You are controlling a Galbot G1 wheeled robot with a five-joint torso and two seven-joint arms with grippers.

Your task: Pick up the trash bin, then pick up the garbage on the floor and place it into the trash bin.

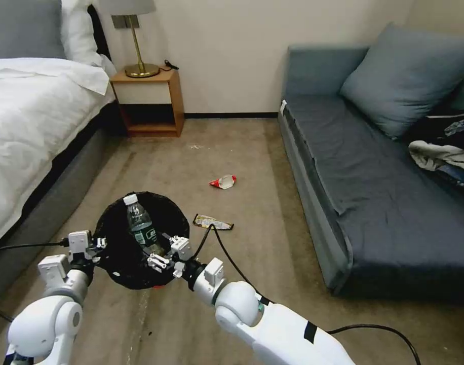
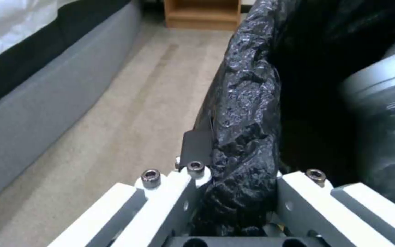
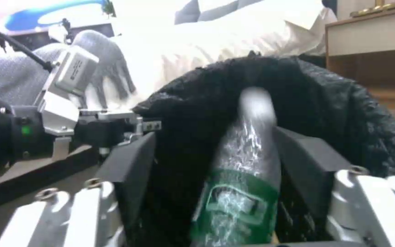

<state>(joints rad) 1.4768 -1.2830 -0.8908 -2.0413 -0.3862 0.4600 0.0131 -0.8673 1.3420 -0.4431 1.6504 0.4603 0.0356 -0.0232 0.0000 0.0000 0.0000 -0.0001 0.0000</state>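
My left gripper is shut on the rim of the trash bin, a small round bin lined with a wrinkly black bag, and holds it just above the carpet. The left wrist view has the left gripper pinching the bin's black bag rim. Over the bin's near side my right gripper is open. A clear bottle with a green label and white cap is dropping at a tilt into the bin. In the right wrist view the bottle is loose between the spread fingers of the right gripper. On the carpet lie a red-white wrapper and a black-gold wrapper.
A bed runs along the left, with a wooden nightstand and lamp at the far wall. The grey sofa on the right carries a cushion and clothes. Open carpet lies between them. A black cable trails from my right arm.
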